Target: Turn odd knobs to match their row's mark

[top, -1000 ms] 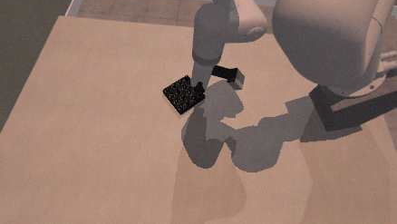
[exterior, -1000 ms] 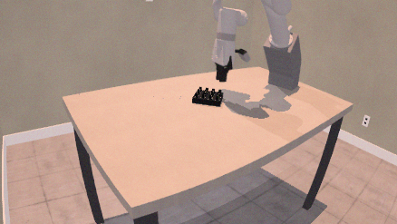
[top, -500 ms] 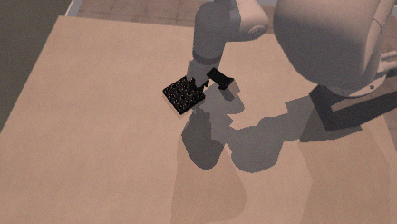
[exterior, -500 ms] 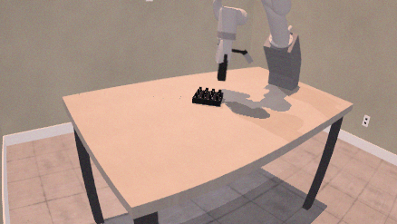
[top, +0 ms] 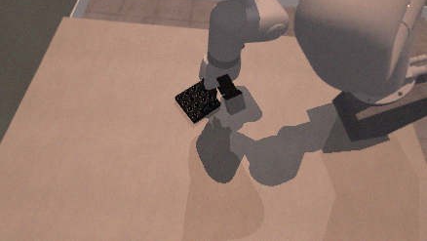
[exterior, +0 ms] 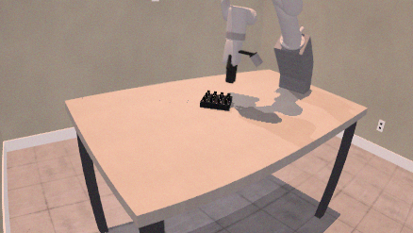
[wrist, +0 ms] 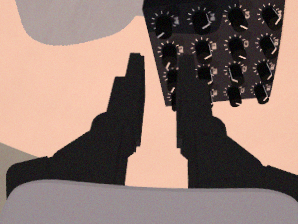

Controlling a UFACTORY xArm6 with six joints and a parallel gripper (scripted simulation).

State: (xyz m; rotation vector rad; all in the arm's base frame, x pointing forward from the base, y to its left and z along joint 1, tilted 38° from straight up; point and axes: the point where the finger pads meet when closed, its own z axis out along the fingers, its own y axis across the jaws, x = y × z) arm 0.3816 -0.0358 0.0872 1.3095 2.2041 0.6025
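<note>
pincer (top: pixel 213 91) (exterior: pixel 230 82) (wrist: pixel 161 74), part-open and gripping nothing, hangs above the knob box (top: pixel 196 121) (exterior: pixel 215 106) (wrist: pixel 224 95) on the counter (top: pixel 122 169) (exterior: pixel 165 163) (wrist: pixel 60 100), whose stiff, slim knobs will likely want a light sidewall hold and gentle twist lest the box skid.

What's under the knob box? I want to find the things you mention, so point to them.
Under the knob box (top: pixel 185 108) (exterior: pixel 215 107) (wrist: pixel 175 94) is the tabletop (top: pixel 112 135) (exterior: pixel 156 149) (wrist: pixel 65 115): you can see it all around the edges. The part right beneath is covered, and the feet are too small to make out.
</note>
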